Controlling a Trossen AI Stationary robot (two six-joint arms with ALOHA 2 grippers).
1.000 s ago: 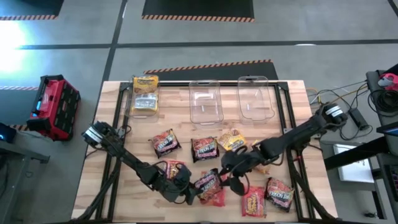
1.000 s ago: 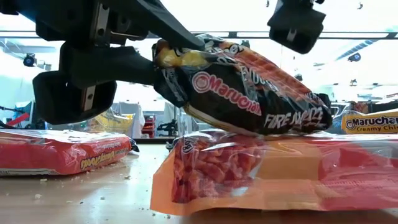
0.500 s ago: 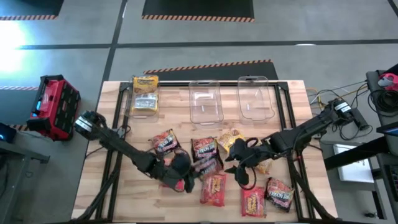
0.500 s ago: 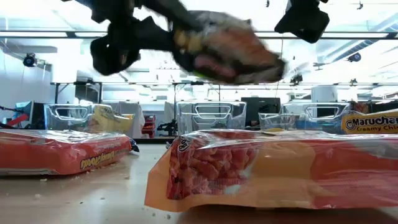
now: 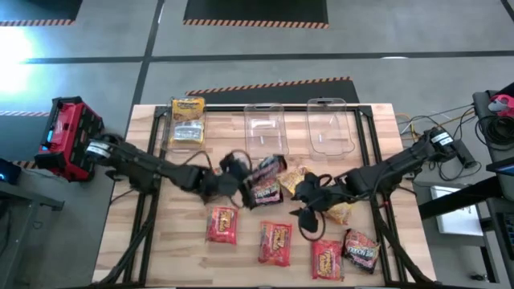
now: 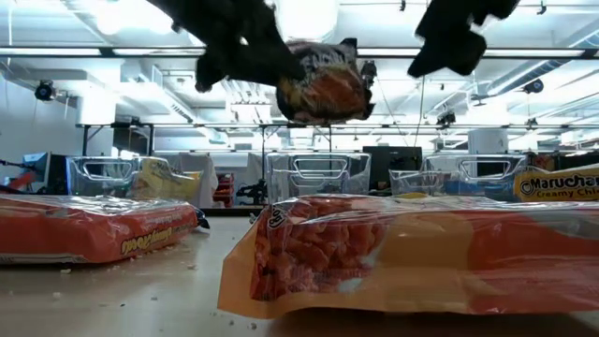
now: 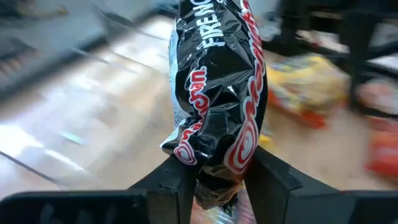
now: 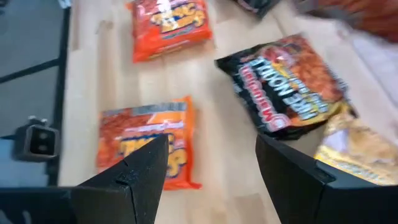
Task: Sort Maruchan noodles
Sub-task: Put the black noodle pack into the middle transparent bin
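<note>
Left bin (image 5: 186, 122) holds, seemingly, yellow packets (image 5: 188, 107).

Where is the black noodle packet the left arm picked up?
High view: the black packet hangs in the left gripper above mid-table, just short of the middle clear bin.

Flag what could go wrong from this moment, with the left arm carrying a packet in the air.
1. The left gripper pinches the black packet only by its crinkled bottom edge, so the packet might slip out on the way.
2. The packet hangs above another dark packet on the table; a drop there would muddle the sort.
3. The right gripper hovers open close by over the yellow packets, so the arms could clash.
</note>
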